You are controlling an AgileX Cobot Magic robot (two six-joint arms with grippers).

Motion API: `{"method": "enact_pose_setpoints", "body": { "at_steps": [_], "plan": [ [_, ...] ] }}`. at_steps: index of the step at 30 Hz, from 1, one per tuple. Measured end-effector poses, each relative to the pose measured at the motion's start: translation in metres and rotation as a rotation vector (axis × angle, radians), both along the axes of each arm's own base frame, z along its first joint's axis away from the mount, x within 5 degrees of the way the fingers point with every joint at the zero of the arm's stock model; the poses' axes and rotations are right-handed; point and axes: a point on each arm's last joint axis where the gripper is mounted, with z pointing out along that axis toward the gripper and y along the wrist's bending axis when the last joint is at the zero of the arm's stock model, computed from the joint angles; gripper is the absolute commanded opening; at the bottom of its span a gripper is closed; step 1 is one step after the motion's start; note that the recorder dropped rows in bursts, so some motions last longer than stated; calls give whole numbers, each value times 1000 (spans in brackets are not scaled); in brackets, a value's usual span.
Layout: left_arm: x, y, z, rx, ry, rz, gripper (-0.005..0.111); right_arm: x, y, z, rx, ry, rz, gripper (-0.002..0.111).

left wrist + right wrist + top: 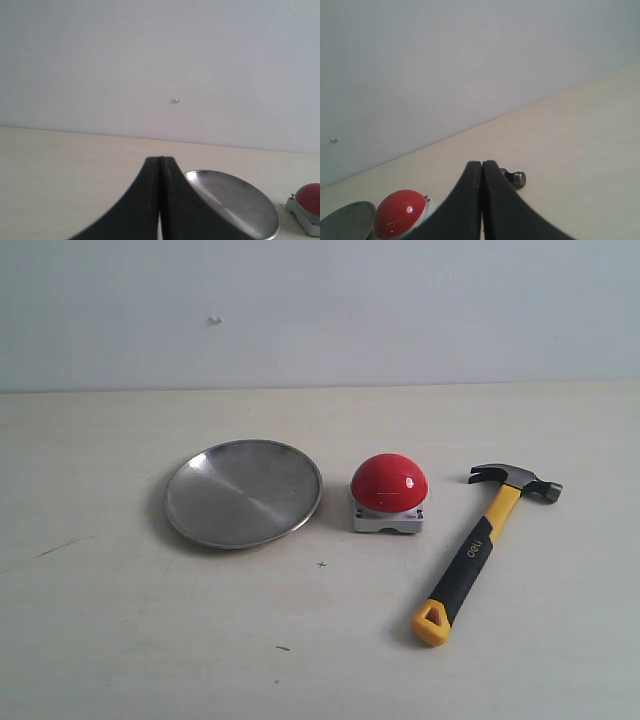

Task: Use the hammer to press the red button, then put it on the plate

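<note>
Left wrist view: left tool (160, 160) closed, dark fingers pressed flat together, gripping nothing, pointing out across the surface (60, 165) toward the wall (150, 60). Beyond it, the tool partly hides the plate (235, 200), and the frame edge cuts off the red button (307, 200). Right wrist view: right tool (482, 163) also closed and empty. It hides most of the hammer (518, 178); only the striking end shows. Exterior view: neither arm visible. Hammer lies flat on the surface, right of the red button and apart from it. Plate sits just left of the button.
</note>
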Motion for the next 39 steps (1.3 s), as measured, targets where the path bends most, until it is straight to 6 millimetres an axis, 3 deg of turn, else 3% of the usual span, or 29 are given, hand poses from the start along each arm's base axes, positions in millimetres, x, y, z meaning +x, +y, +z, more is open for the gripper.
{"method": "enact_pose_setpoints", "body": {
  "at_steps": [39],
  "plan": [
    [0,0,0,0,2,0,0,0,1,-4,8,46,10,0]
  ]
}}
